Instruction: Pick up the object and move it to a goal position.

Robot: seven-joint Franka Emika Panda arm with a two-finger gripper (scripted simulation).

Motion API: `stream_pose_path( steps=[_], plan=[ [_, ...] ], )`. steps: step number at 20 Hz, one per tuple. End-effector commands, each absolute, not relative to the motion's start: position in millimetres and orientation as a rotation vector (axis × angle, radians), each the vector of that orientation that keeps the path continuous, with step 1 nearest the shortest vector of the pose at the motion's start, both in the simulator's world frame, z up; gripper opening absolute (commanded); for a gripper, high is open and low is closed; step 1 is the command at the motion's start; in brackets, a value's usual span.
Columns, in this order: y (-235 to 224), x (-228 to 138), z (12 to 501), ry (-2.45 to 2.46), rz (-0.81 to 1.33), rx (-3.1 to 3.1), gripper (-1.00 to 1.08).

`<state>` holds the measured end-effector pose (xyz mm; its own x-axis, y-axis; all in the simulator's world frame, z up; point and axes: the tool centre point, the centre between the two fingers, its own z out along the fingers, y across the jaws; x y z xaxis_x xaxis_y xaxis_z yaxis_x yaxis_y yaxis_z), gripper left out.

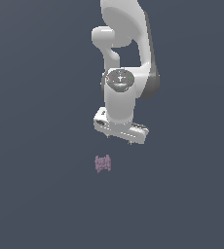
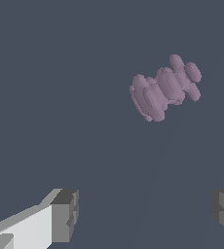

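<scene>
The object (image 1: 102, 164) is a small pinkish-purple knobbly lump lying on the dark grey floor, below the arm in the exterior view. In the wrist view the object (image 2: 164, 88) lies ahead of the fingers and off to one side, apart from them. My gripper (image 1: 119, 140) hangs above and slightly to the exterior view's right of the object, not touching it. In the wrist view my gripper (image 2: 145, 214) is open, with its two dark-padded fingers (image 2: 65, 214) far apart and nothing between them.
The white arm (image 1: 128, 58) rises from the gripper to the top of the exterior view. The dark grey floor (image 1: 36, 194) fills both views with no other objects on it.
</scene>
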<state>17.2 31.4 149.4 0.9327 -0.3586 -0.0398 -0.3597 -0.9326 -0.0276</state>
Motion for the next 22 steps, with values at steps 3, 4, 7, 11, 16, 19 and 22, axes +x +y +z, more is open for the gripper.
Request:
stream_pose_path(
  steps=[3, 4, 7, 11, 16, 19, 22],
  plan=[
    [22, 27, 143, 0.782, 0.053, -3.009, 1.00],
    [20, 29, 142, 0.829, 0.053, -2.997, 1.00],
    [14, 35, 138, 0.968, 0.052, -2.958, 1.00],
    [5, 43, 133, 1.149, 0.049, -2.897, 1.00],
    [-5, 52, 127, 1.368, 0.043, -2.806, 1.00],
    [-12, 58, 123, 1.495, 0.039, -2.744, 1.00],
    [-18, 63, 119, 1.619, 0.032, -2.677, 1.00]
  ],
)
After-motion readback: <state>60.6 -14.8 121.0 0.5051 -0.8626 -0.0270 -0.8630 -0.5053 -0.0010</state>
